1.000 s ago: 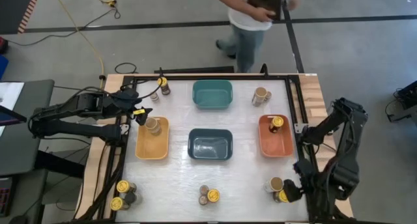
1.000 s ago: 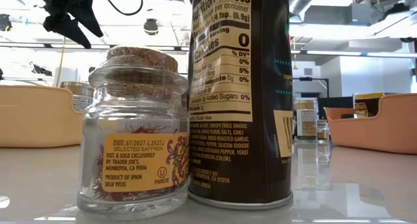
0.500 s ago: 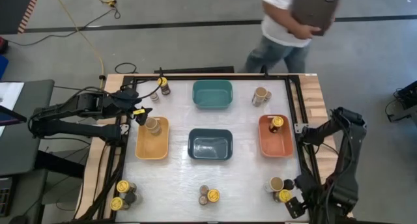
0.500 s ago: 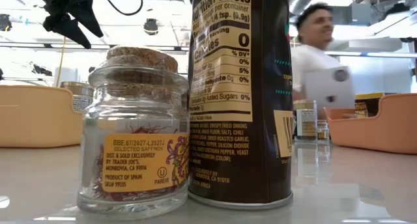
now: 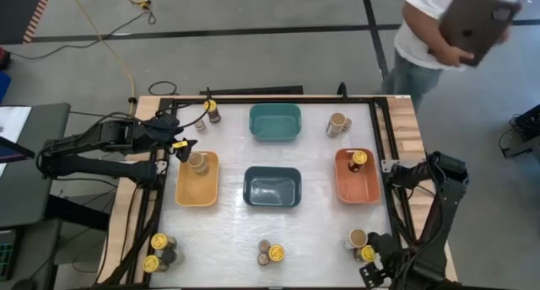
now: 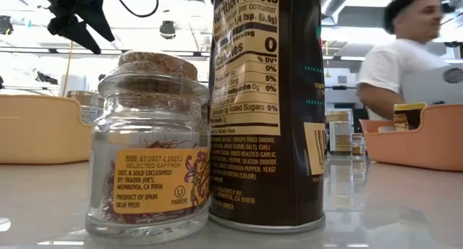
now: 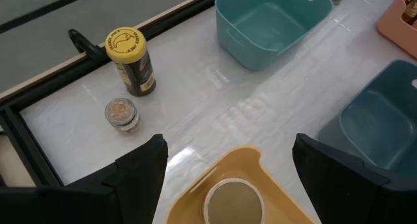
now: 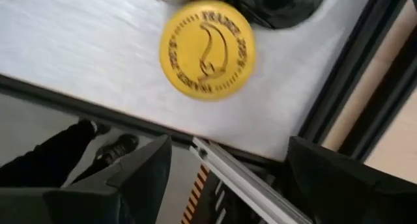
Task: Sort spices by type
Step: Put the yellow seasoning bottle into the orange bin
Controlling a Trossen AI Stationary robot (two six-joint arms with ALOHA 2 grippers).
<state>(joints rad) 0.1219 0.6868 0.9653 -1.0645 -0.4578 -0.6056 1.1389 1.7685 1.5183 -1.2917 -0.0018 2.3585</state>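
Left gripper [image 5: 182, 146] hangs with its jaws spread wide and nothing between them, poised over the far end of the yellow bin [image 5: 197, 194], directly above the tan-topped jar [image 5: 197, 162] that stands inside it. On my left wrist feed that jar [image 7: 233, 201] sits centred between the two dark fingers [image 7: 140, 168], with a yellow-lidded jar [image 7: 129, 60] and a small brown-topped jar [image 7: 121, 113] out on the table beyond, near the frame rail.

My right gripper [image 5: 375, 269] is down at the near right corner, just off the table edge, jaws also wide and empty. Its wrist camera looks down on a yellow lid [image 8: 207, 49] lying close to the black rail [image 8: 244, 164].

Other spices wait in clusters: two yellow lids near left [image 5: 155, 249], three at near centre [image 5: 270, 254], one in the orange bin [image 5: 358, 158], one tan-topped jar with a smaller jar beside it far right [image 5: 338, 122]. The teal bin [image 5: 275, 121] and dark-blue bin [image 5: 272, 187] look empty.

My worry is the right side. Those jars stand tight together beside the rail, so I judge that a descent could clip the neighbour or catch the frame. A person [image 5: 443, 29] is walking past the far side, too.
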